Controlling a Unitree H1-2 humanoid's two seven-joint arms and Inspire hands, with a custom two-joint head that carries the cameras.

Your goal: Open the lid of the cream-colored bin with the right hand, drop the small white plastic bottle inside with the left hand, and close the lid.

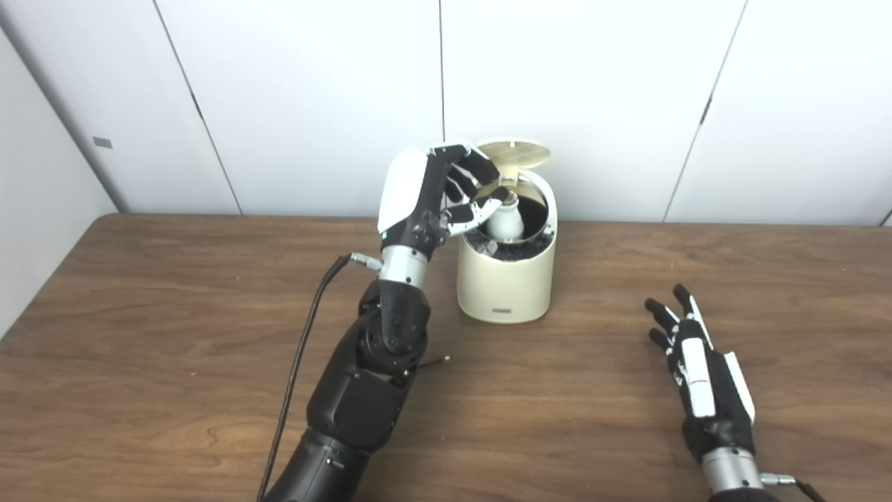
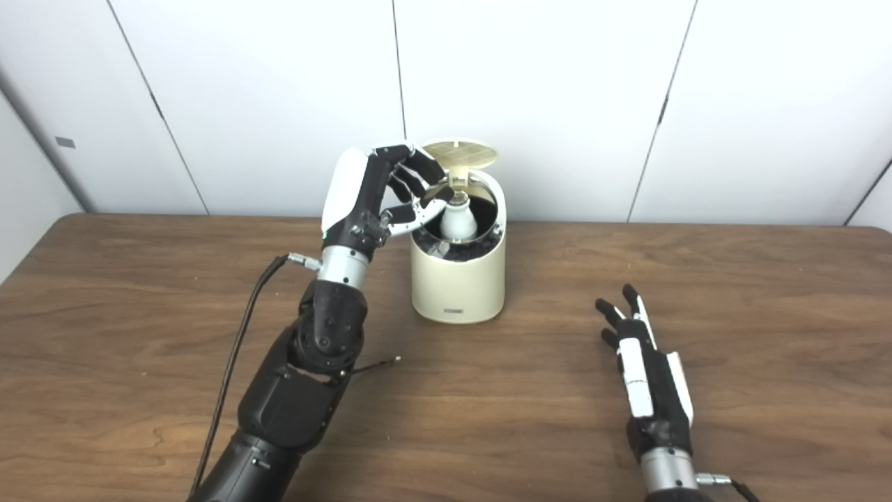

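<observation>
The cream-colored bin [image 1: 506, 282] stands at the middle back of the table with its round lid [image 1: 514, 153] tipped up behind the opening. The small white plastic bottle [image 1: 504, 220] sits upright inside the bin's mouth on a dark liner, cap up. My left hand [image 1: 439, 195] hovers at the bin's left rim with its fingers curled above the opening. Its thumb tip lies close beside the bottle's neck, and the bottle is not between the fingers. My right hand [image 2: 644, 366] is held upright above the table to the right of the bin, fingers apart and holding nothing.
A black cable [image 1: 306, 335] runs along my left forearm down to the table's front edge. A white panelled wall [image 1: 627, 104] stands right behind the bin. The brown wooden table [image 1: 174, 314] stretches to both sides.
</observation>
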